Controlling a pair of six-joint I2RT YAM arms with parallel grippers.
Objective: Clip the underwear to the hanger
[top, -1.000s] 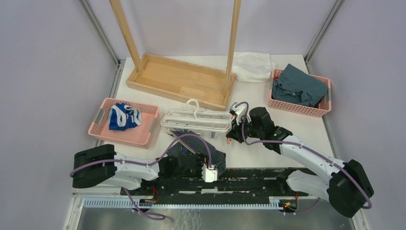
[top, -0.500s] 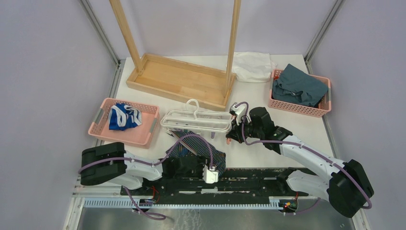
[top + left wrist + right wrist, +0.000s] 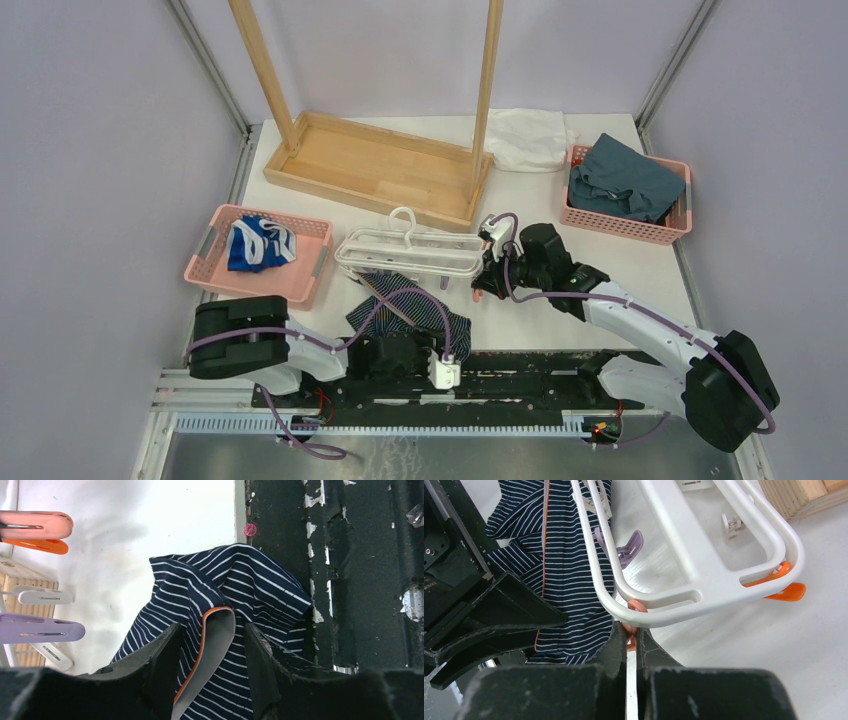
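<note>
The underwear [image 3: 395,312] lies crumpled on the white bench [image 3: 650,270] at its near edge, just in front of the hanger [image 3: 719,587]. One side of it spills over onto the black mounting strip [image 3: 360,580] that carries the arms. The far edge of the cloth reaches under the near rail of the hanger.

The left gripper [image 3: 212,635] sits low over the garment with its fingers apart. They straddle a turned-up fold of the orange-trimmed hem, whose pale inner side shows between them. A little gap remains on each side of the fold.

The hanger is held up above the bench, hook pointing away, with its clips splayed beneath it: an orange clip [image 3: 784,591] at the right end, a purple clip [image 3: 626,547] and white clips [image 3: 729,525].

The right gripper [image 3: 630,631] is at the near rail of the hanger toward its right end. Its fingers are pressed together on a salmon-pink clip [image 3: 628,628] that hangs from that rail.

Behind stands the wooden rack [image 3: 380,165]. A pink basket [image 3: 310,275] on the left holds a blue-and-white garment [image 3: 258,245].
</note>
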